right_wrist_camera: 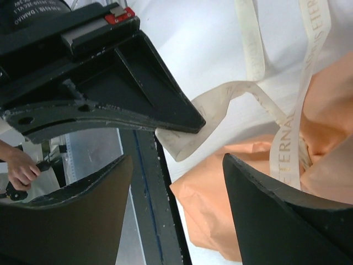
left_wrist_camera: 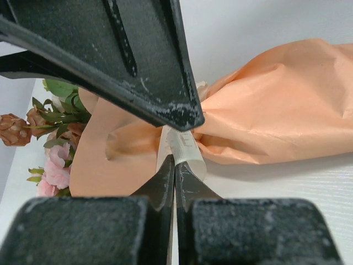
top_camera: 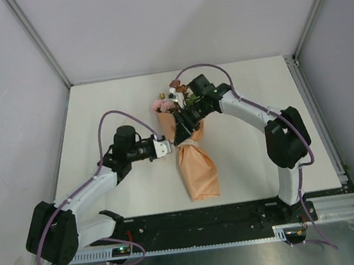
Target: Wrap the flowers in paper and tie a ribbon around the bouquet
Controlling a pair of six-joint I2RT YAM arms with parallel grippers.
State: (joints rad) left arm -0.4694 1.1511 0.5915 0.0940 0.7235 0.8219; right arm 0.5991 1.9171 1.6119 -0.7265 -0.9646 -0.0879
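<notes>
- Your left gripper (left_wrist_camera: 175, 168) is clenching the ribbon (left_wrist_camera: 183, 150) at its fingertips, right against the pinched waist where the paper (left_wrist_camera: 276, 110) is bunching.
- Your right gripper (right_wrist_camera: 176, 182) is standing released, its jaws wide with nothing pinched between them.
- The printed ribbon strands are lying off beside one finger, not in the gap.
- One slack loop is running to your left gripper's closed fingertips, which are holding it.
- The bouquet (top_camera: 197, 169) is lying on the table (top_camera: 109, 102) with its long axis running near to far. The flowers (top_camera: 164, 103) are pointing to the far end and the closed tail toward the arm bases.
- Your left gripper is meeting the waist from the left. Your right is hovering over the upper cone from the right, and it is the nearer one to the free strands.
- You are probably looking at a sideways shift of the open jaws onto a strand, across the bouquet's axis.
</notes>
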